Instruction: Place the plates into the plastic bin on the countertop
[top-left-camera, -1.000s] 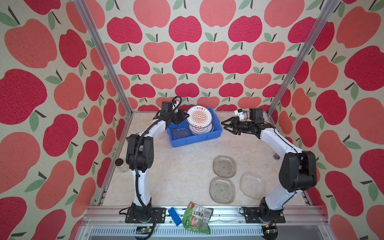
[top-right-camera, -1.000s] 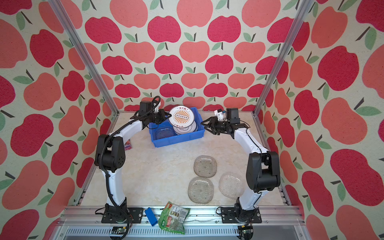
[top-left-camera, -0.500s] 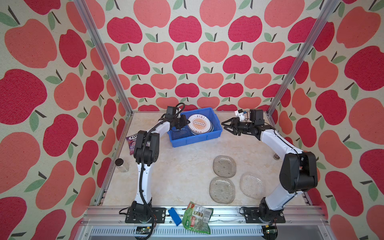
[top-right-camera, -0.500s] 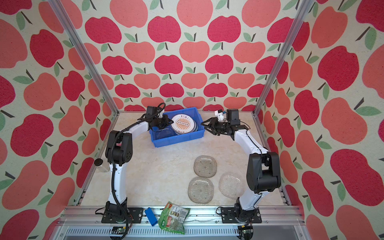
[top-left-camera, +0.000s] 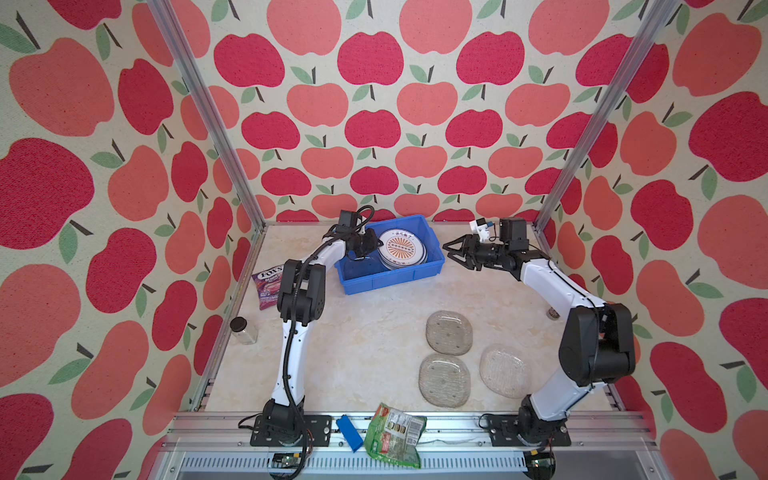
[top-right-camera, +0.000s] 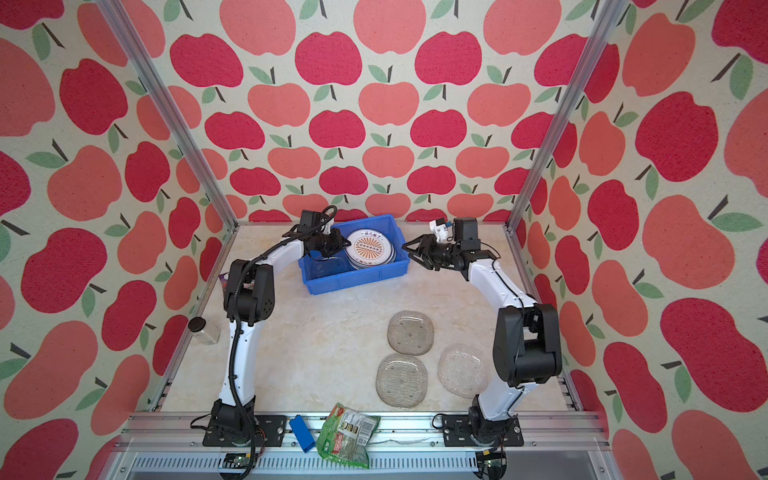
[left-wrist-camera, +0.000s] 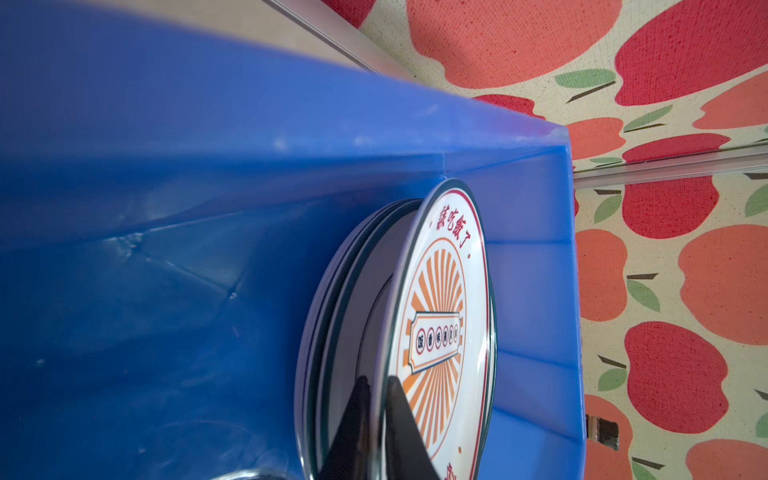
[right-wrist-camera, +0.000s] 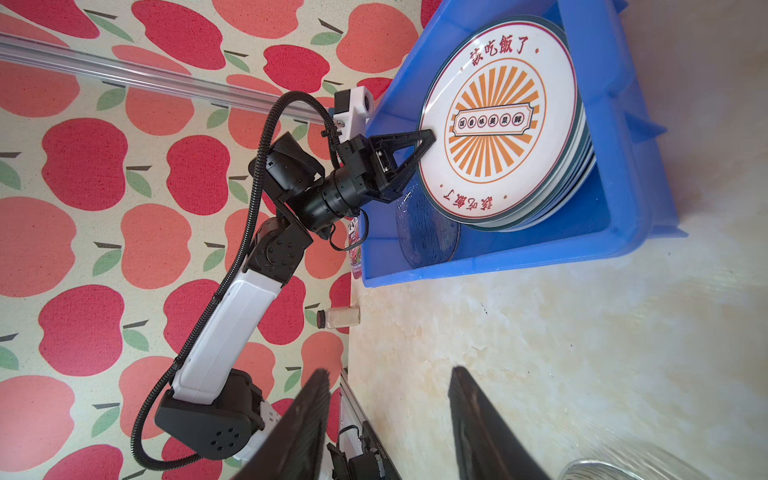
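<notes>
Cream marble countertop (top-left-camera: 374, 353): left gripper (left-wrist-camera: 377, 380) fingers (left-wrist-camera: 401, 419), narrow around the round white sunburst plate (left-wrist-camera: 440, 316), stack it in the blue plastic bin (left-wrist-camera: 166, 208); right gripper (right-wrist-camera: 388, 370) wide, empty.

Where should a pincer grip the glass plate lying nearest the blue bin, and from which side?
Probably its rim on the bin side, from above. The glass plate lies flat on the countertop, so only the thin lip offers a hold, and that edge is clear of its neighbours.

Occlusions at the bin (top-left-camera: 390, 280).
The sunburst plate (top-left-camera: 401, 248) is covering the stacked plates (left-wrist-camera: 324, 332), only rims showing; a glass plate (right-wrist-camera: 428, 237) is lying partly underneath; a small item (top-left-camera: 552, 312), possibly a jar, is appearing too small to identify.
</notes>
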